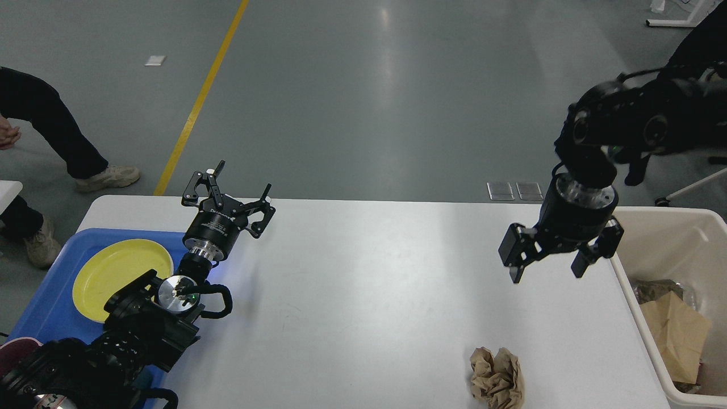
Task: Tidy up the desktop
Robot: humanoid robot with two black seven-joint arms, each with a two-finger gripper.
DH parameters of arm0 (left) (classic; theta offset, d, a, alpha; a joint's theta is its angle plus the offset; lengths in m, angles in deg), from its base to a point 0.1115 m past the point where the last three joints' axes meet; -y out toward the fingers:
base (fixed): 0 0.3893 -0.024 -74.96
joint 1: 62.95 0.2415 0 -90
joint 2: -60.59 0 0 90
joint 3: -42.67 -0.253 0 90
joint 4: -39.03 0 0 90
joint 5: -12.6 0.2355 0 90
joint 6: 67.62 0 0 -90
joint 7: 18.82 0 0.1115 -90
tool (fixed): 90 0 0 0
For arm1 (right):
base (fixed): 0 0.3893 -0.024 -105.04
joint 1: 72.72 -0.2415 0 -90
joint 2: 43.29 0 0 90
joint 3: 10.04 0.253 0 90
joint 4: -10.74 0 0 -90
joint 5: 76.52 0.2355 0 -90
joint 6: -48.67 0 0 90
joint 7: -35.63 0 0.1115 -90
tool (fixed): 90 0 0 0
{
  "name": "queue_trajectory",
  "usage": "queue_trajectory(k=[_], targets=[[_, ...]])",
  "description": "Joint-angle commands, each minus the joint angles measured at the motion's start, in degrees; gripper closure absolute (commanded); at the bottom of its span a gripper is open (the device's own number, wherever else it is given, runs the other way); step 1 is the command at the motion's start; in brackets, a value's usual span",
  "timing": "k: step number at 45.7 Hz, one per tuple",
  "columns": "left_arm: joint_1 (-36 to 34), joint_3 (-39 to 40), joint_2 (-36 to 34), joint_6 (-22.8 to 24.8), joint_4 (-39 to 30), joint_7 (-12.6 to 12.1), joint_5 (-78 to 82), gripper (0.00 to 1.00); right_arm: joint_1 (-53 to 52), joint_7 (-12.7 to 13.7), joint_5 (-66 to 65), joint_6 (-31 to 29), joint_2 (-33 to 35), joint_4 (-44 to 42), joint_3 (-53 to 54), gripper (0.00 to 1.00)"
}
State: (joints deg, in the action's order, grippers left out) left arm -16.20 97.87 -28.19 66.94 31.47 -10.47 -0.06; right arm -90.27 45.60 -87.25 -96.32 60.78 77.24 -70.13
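The white desktop (363, 284) fills the lower part of the head view. A crumpled brown paper ball (497, 378) lies near its front edge, right of centre. My right gripper (546, 276) hangs open above the table's right side, fingers pointing down, some way behind the paper ball and clear of it. At the far left edge of the desktop, beside the blue tray (45, 307), my left gripper (241, 187) is open and empty, with its fingers pointing away from me.
A yellow plate (116, 272) lies in the blue tray. A beige bin (670, 227) at the table's right end holds brown paper (676, 329). A person's legs (51, 130) stand on the floor at far left, a chair at the far right.
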Motion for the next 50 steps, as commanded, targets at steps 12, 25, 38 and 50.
queue_trajectory(k=[12,25,38,50], targets=[[0.00,0.00,0.00,-0.01,0.00,0.00,0.00,0.03,21.77,-0.22,0.71,0.00,-7.83,-1.55,5.16,0.00],[0.00,0.00,0.00,-0.01,0.00,0.00,0.00,0.03,26.69,-0.39,1.06,0.00,-8.00,-12.08,9.64,0.00],[0.00,0.00,0.00,-0.01,0.00,0.00,0.00,0.03,33.55,-0.39,1.94,0.00,-8.80,-21.84,9.12,0.00],[0.00,0.00,0.00,-0.01,0.00,0.00,0.00,0.03,37.77,-0.39,2.03,0.16,-8.44,-24.57,8.77,0.00]])
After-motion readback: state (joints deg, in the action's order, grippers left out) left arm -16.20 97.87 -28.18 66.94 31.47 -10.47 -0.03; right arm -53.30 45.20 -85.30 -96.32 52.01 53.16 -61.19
